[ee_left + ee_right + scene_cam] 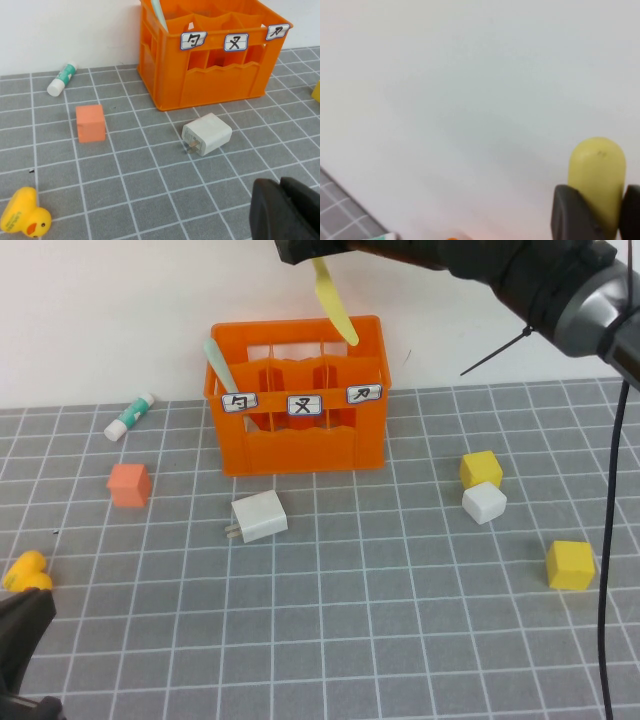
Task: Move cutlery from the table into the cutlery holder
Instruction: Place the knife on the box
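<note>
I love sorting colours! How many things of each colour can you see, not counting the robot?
Yellow: 4 - knife, two cubes, duck
Orange: 2 - crate, cube
White: 2 - cube, charger
Green: 2 - spoon, glue stick
Total: 10

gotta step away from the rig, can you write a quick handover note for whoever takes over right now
Right tool: raised above the orange cutlery holder, shut on the handle of the pale yellow plastic knife; the blade hangs tilted, its tip over the holder's right rear compartments.
Left tool: shut, holding nothing, parked well above the table's near left corner, beside the yellow rubber duck.
Done: the mint-green spoon already stands in the holder's left compartment.
Left: lower the knife into a compartment and release it. No other cutlery shows on the table.
</note>
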You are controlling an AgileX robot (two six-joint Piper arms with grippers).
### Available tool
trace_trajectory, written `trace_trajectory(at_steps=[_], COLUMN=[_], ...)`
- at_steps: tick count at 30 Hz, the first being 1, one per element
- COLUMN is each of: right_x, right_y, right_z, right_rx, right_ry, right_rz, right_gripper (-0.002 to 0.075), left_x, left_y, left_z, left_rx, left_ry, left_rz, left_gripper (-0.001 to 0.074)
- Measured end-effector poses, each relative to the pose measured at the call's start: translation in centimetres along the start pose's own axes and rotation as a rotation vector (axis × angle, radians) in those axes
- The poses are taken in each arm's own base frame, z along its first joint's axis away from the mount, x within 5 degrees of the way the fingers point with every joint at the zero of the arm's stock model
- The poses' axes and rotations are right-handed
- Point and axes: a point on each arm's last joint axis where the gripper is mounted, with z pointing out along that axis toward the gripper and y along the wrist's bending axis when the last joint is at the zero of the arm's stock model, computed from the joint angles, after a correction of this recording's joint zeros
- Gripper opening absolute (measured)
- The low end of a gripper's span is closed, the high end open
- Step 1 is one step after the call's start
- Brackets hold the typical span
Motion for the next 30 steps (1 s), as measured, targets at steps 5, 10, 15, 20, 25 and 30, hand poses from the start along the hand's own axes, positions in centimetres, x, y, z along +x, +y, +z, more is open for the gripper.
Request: trace_trajectory(at_steps=[5,10,15,20,25,30], right_x=[1.4,3.2,4.3,6.8,8.3,8.7], right_y=[-0.1,0.4,1.7,1.9,1.8,2.1], right_z=[0.5,1.1,1.0,1.0,1.0,1.0], right_rx=[0.034,0.102,0.141,0.190,0.227,0.196], right_ry=[0.000,-0.026,-0.047,-0.023,-0.011,0.024], right_rz=[0.010,0.012,0.025,0.057,0.101,0.107], right_gripper=[0.0190,0.0190,0.0190,0.0190,0.0190,0.0190], left_x=[0.0,0.1,0.1,0.0,0.0,0.0], left_y=[0.0,0.1,0.1,0.1,0.1,0.1], left_z=[0.0,0.0,0.0,0.0,0.0,0.0], left_rx=[-0.002,-0.007,-0.008,-0.007,-0.007,-0.007], left_ry=[0.000,0.004,0.004,-0.003,-0.003,-0.006], left_rz=[0.007,0.021,0.023,0.025,0.025,0.025], left_gripper=[0.0000,-0.0001,-0.0001,-0.0001,-0.0001,-0.0001])
